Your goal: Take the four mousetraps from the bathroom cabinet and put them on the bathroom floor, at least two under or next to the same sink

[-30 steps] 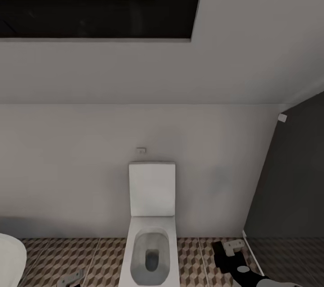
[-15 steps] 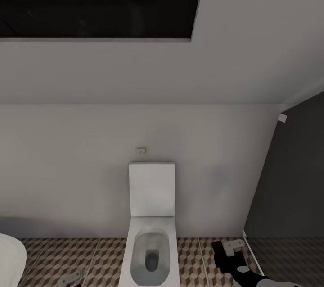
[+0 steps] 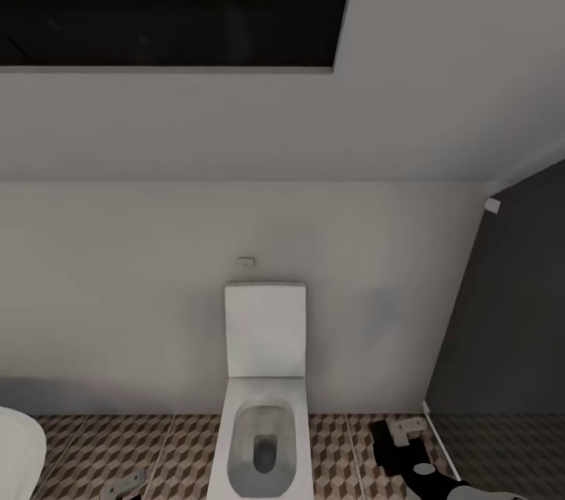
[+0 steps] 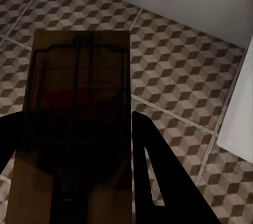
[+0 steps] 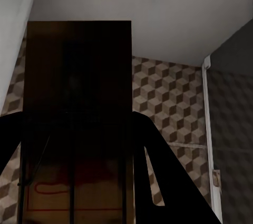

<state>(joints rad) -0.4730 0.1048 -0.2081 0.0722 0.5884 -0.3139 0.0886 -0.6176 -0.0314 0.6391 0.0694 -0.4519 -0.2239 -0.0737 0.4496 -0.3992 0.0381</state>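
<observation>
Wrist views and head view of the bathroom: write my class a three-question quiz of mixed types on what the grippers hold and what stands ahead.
1. True or false: each gripper holds a mousetrap.
2. Which fixture stands against the wall ahead? A) toilet B) bathtub C) sink
3. Fill in: the floor's tiles carry a ____ pattern.

Key:
1. True: the left gripper clamps the left mousetrap; the right gripper clamps the right mousetrap.
2. A, the toilet.
3. Cube: see the bathroom floor.
</observation>
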